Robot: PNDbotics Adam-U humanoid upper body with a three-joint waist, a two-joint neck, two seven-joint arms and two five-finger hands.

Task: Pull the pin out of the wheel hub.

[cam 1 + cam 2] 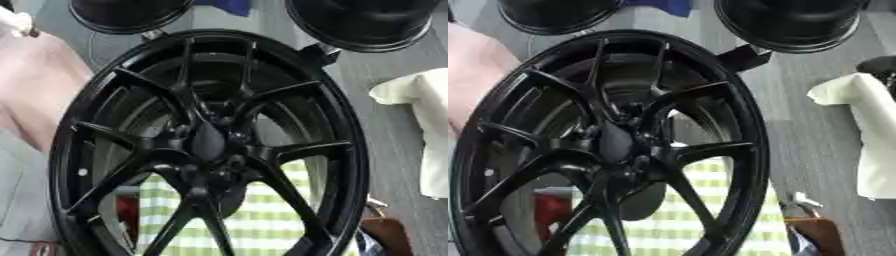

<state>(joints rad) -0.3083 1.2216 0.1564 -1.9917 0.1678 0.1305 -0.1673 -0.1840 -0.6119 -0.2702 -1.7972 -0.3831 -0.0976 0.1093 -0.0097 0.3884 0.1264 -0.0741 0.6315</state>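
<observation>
The black wheel (206, 145) filled the view, lying face up, spokes meeting at the hub (210, 142) in its middle. Neither robot hand showed in either view, so their state could not be told. No pin could be made out at the hub, dark on dark. Beneath the wheel lay a green checked cloth (254, 220); right of it, a pale cloth (868, 130). The risk: reaching blind among the spokes, a finger might snag and tip the wheel.
</observation>
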